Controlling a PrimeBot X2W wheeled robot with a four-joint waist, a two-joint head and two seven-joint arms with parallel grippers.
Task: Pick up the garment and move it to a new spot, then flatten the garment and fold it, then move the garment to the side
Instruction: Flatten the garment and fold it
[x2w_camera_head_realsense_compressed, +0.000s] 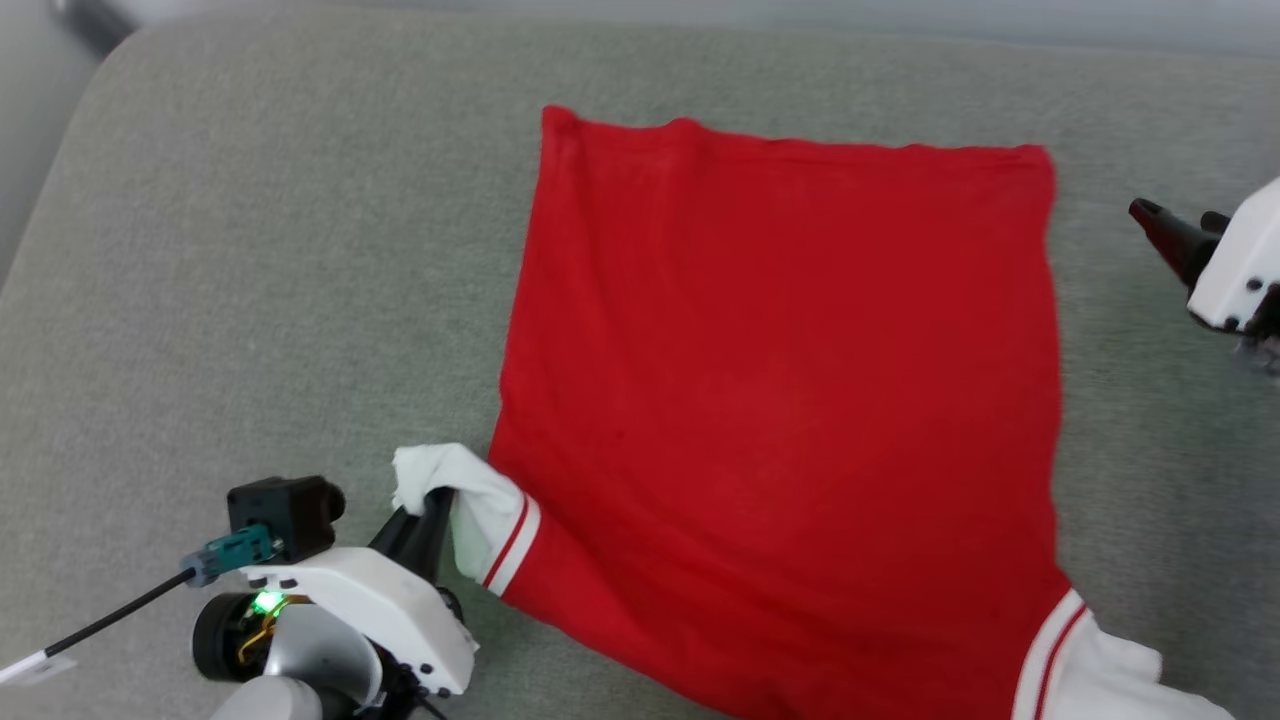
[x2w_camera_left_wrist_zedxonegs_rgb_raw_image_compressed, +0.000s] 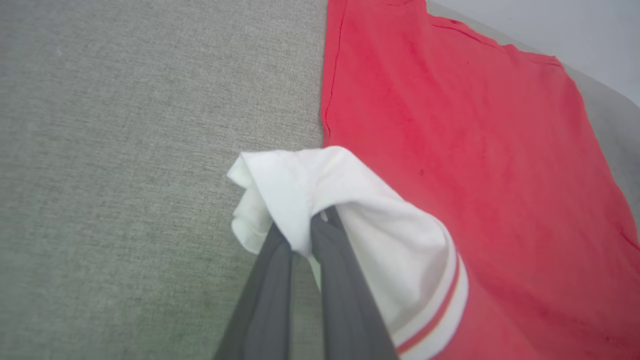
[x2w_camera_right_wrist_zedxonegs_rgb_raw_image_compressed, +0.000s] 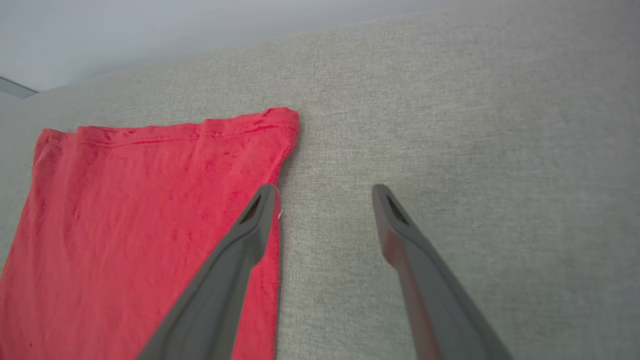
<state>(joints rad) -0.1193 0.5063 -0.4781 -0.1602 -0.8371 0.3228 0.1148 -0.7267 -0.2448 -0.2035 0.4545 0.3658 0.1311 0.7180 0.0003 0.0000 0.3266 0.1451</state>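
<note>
The garment lies spread flat on the grey cushion, plain red side up, hem at the far edge. Its white left sleeve is bunched up and pinched by my left gripper, which is shut on the cloth; the left wrist view shows the sleeve draped over the closed fingertips, with the garment's red body beyond. The other white sleeve lies at the lower right. My right gripper hovers open off the garment's right edge; in its wrist view the right gripper has nothing between its fingers, beside the garment's hem corner.
The grey upholstered cushion has wide bare fabric to the left and a strip to the right of the garment. Its rounded far edge meets a pale wall behind.
</note>
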